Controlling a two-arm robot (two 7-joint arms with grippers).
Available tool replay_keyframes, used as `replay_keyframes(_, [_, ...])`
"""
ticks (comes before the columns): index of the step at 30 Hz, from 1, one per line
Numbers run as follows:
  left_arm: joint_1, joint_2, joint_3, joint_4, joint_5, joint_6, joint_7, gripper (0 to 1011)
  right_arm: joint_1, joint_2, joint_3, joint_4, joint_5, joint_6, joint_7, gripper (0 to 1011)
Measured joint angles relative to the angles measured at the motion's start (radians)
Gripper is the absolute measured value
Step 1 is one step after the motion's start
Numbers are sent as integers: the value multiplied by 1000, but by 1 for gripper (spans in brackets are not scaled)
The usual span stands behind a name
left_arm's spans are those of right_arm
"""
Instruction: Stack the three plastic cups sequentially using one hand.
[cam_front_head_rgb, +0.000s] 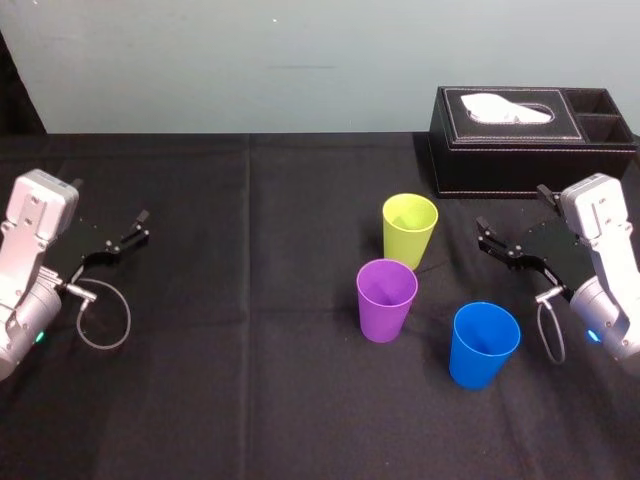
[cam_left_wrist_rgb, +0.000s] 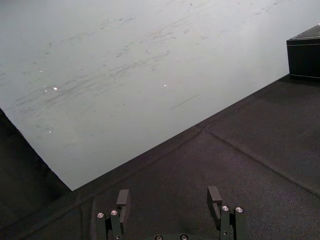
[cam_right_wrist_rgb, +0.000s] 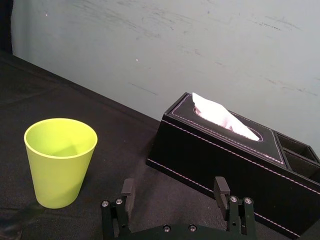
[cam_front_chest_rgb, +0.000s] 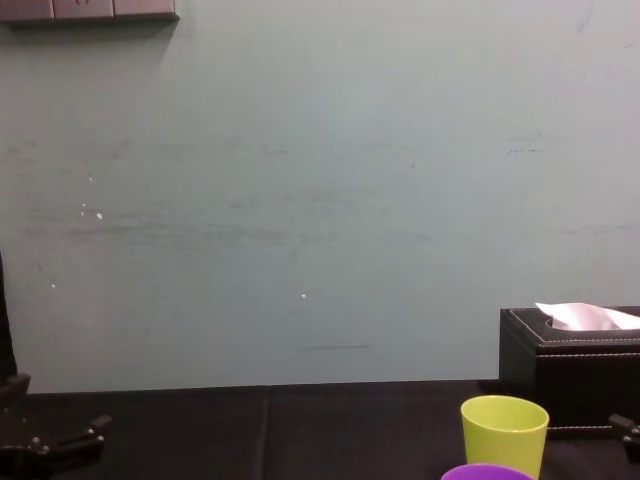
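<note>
Three plastic cups stand upright and apart on the black table. The yellow-green cup (cam_front_head_rgb: 410, 228) (cam_right_wrist_rgb: 61, 160) (cam_front_chest_rgb: 503, 430) is farthest back, the purple cup (cam_front_head_rgb: 386, 298) (cam_front_chest_rgb: 485, 472) sits just in front of it, and the blue cup (cam_front_head_rgb: 484, 343) is nearest, to the right. My right gripper (cam_front_head_rgb: 511, 208) (cam_right_wrist_rgb: 174, 187) hovers open and empty to the right of the yellow-green cup, pointing past it. My left gripper (cam_front_head_rgb: 135, 228) (cam_left_wrist_rgb: 168, 197) rests open and empty at the far left.
A black leather tissue box (cam_front_head_rgb: 530, 135) (cam_right_wrist_rgb: 225, 150) (cam_front_chest_rgb: 570, 350) with a white tissue stands at the back right, just behind the right gripper. A pale wall closes off the table's far edge. Bare black cloth (cam_front_head_rgb: 250, 300) lies between the left arm and the cups.
</note>
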Motion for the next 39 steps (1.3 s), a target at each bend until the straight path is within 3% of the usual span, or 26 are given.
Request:
replay_keyframes(10, [0,0,0,0,0,0,0,1011,-40,17,40,-61,11,6,10,1003])
replay_keyframes(19, [0,0,0,0,0,0,0,1011,-171,121,136,-186,95,-9,94,1003])
replay_keyframes(23, [0,0,0,0,0,0,0,1011,-258,192,183,-234,137,-36,151,1003])
replay_keyframes(28, [0,0,0,0,0,0,0,1011,-440,301,278,-294,185,-111,211,1003])
replay_keyframes(34, [0,0,0,0,0,0,0,1011,-609,356,361,-330,248,-177,263,1003])
replay_keyframes(39, [0,0,0,0,0,0,0,1011,-684,363,384,-349,281,-205,299,1003])
